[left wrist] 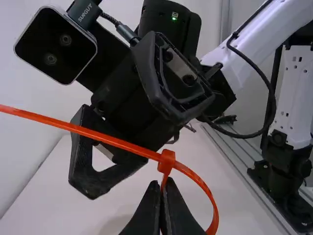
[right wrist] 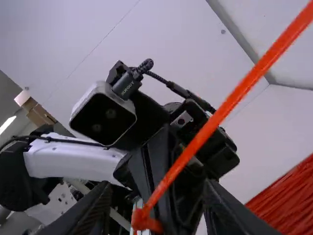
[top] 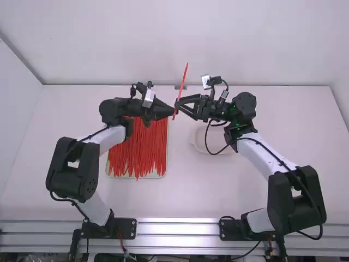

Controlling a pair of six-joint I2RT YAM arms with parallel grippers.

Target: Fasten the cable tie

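Both my arms are raised off the table, grippers nose to nose near the middle.
My left arm (top: 82,158) bends inward, and the left gripper (top: 168,111) is pinched tight on the cable tie (top: 184,76). My right arm (top: 262,155) reaches in opposite, with the right gripper (top: 178,105) level and its fingers about half open.

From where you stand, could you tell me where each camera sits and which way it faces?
High view: above and behind the bases, looking forward and down at the white table; both white arms show, meeting at the thin red plastic cable tie.
Left wrist view: on the left wrist, facing the right arm; its own left pincer is shut on the tie.
Right wrist view: on the right wrist, facing the left arm; its own right pincer stands open.
All share the tie.
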